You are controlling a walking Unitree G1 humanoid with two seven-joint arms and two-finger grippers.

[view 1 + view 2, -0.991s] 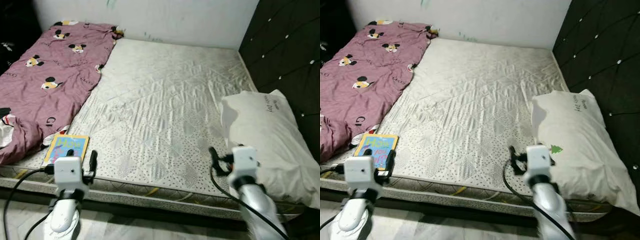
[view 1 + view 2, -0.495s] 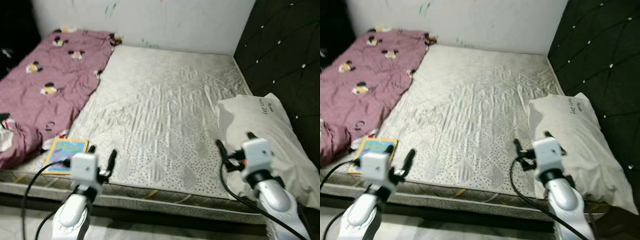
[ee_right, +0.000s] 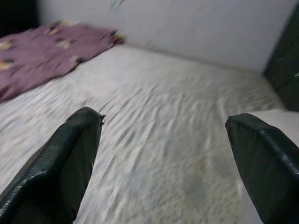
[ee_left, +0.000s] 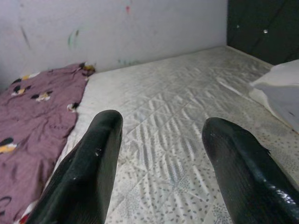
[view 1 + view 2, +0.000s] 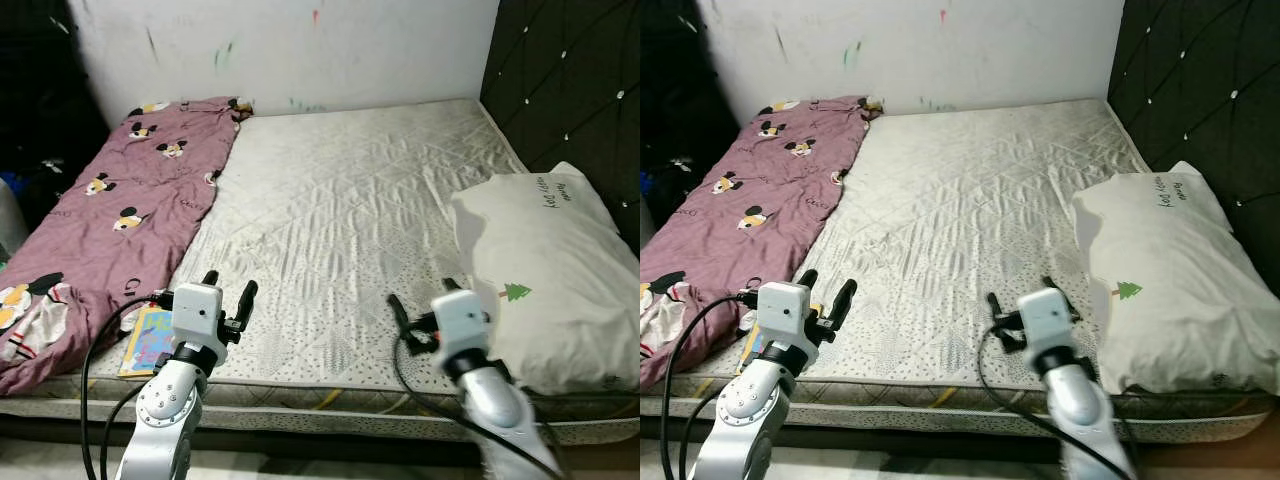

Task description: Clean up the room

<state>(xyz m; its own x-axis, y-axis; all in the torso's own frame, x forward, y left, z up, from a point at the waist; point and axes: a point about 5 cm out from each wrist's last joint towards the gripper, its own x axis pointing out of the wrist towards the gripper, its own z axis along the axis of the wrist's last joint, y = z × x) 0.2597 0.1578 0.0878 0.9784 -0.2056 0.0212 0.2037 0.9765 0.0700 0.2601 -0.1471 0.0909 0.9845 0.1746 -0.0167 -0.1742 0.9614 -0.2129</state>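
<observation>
A bare white mattress point(image 5: 340, 200) lies in front of me. A purple cartoon-print blanket point(image 5: 110, 210) is crumpled along its left side. A colourful children's book point(image 5: 146, 340) rests on the mattress's front left corner, partly behind my left arm. A white pillow point(image 5: 540, 270) with a small green tree print lies at the right. My left gripper point(image 5: 229, 290) is open over the front edge, just right of the book. My right gripper point(image 5: 422, 297) is open over the front edge, just left of the pillow. Both wrist views look across the mattress between spread black fingers point(image 4: 88, 172), with nothing held.
A black tufted headboard point(image 5: 570, 60) rises along the right side, behind the pillow. A marked white wall point(image 5: 300, 40) closes off the far side. Dark clutter point(image 5: 30, 170) stands at the far left. Pale floor point(image 5: 300, 455) runs under the bed's front edge.
The camera has shifted, so the whole bed sits differently in view. Both arms have come closer together over the front edge, the left gripper passing right of the book. Both stay open.
</observation>
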